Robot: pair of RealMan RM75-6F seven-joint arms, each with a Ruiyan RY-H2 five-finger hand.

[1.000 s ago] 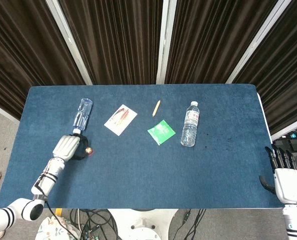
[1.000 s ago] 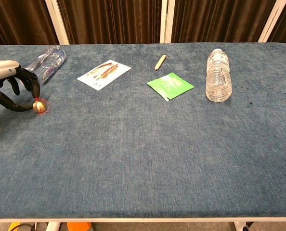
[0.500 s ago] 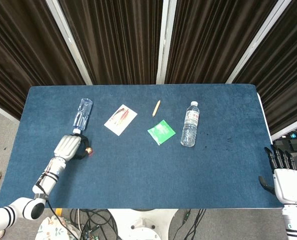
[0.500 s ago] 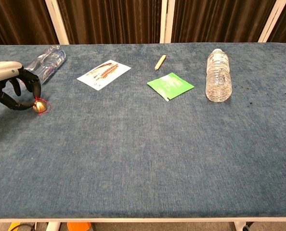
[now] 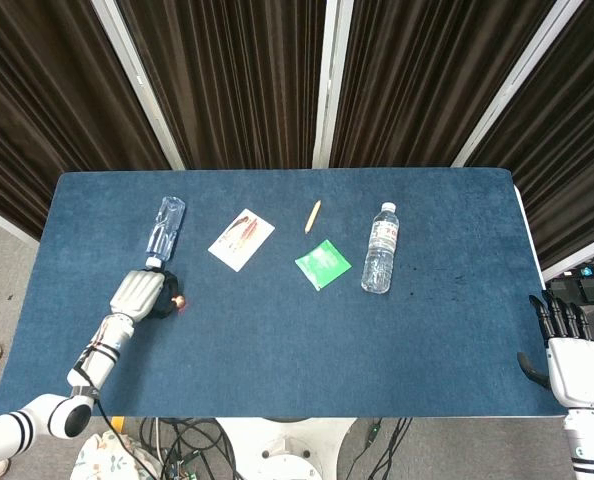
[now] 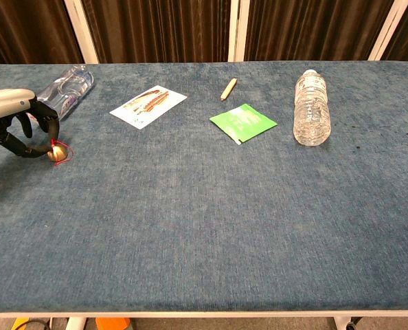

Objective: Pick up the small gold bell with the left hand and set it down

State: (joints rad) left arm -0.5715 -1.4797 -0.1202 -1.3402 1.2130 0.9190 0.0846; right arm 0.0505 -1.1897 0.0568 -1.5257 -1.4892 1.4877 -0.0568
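The small gold bell (image 6: 55, 153) with a red string sits low at the table's left side, also showing as a small orange glint, the bell (image 5: 181, 303), in the head view. My left hand (image 6: 17, 124) curls over it, a fingertip and the thumb pinching the bell at the blue cloth; whether it is lifted off the cloth I cannot tell. In the head view the left hand (image 5: 139, 295) covers most of the bell. My right hand (image 5: 567, 350) hangs past the table's right front corner, fingers straight and apart, holding nothing.
A clear bottle (image 6: 68, 88) lies just behind the left hand. A picture card (image 6: 148, 106), a pencil stub (image 6: 229, 89), a green packet (image 6: 243, 122) and a lying water bottle (image 6: 311, 107) spread across the far half of the blue table (image 6: 211, 227).
The left hand has shifted slightly and its fingers have closed a little tighter round the bell, which has barely moved. The right hand is still.
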